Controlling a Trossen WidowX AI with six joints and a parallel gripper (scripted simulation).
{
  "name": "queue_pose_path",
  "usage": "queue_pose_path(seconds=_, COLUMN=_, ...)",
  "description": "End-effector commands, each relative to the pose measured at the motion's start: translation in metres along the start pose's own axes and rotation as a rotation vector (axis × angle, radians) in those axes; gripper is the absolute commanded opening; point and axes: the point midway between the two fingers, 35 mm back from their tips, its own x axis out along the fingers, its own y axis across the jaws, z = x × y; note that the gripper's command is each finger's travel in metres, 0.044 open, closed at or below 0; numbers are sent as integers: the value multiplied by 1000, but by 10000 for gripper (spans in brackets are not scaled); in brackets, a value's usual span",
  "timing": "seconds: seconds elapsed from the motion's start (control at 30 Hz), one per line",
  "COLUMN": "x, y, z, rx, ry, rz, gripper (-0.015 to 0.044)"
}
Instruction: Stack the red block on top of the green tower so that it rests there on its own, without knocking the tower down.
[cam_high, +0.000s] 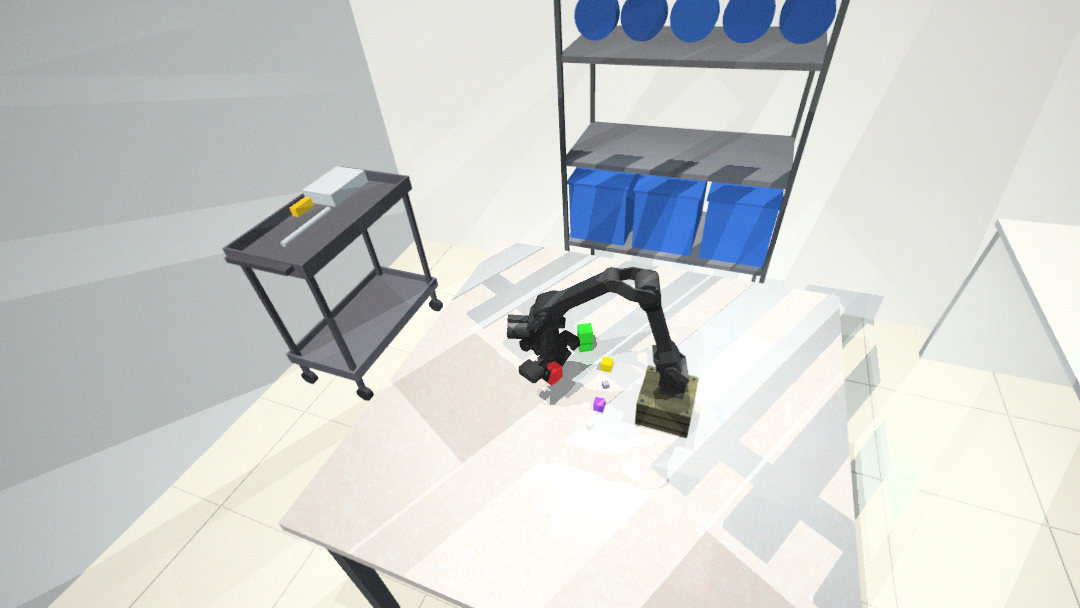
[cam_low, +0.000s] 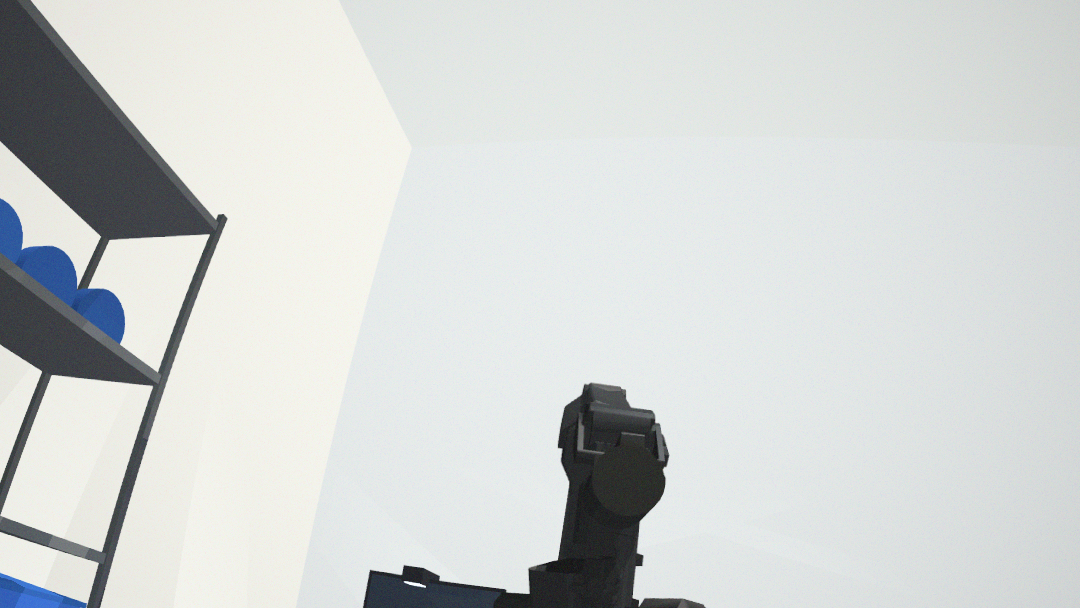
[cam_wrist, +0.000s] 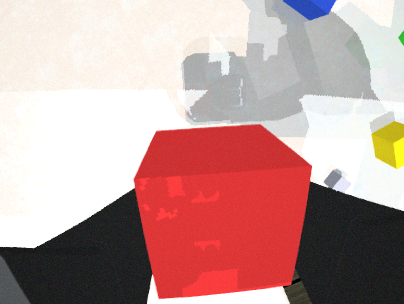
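Note:
The red block (cam_high: 554, 373) (cam_wrist: 225, 220) is between the fingers of my gripper (cam_high: 550, 367) (cam_wrist: 212, 182), which is shut on it. The block is held above the table, with a shadow below it in the top view. The green tower (cam_high: 585, 337) stands upright beyond the gripper, to the right of the red block in the top view. Only a green corner (cam_wrist: 402, 38) shows at the right edge of the wrist view. The exterior view shows part of the arm but neither the block nor the tower.
On the table (cam_high: 453, 513), a yellow block (cam_high: 606, 364) (cam_wrist: 389, 145), a small greyish block (cam_high: 605, 384) (cam_wrist: 336, 179) and a purple block (cam_high: 599, 404) lie between the gripper and the wooden arm base (cam_high: 665, 411). A blue block (cam_wrist: 312, 6) is at the wrist view's top edge.

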Motion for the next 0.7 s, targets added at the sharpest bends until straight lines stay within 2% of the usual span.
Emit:
queue_pose_path(seconds=0.0, x=-3, y=-6, z=6, rx=17, ry=-7, rz=1, gripper=0)
queue_pose_path(seconds=0.67, x=-6, y=-108, z=60, rx=45, ry=-19, rz=-4, gripper=0)
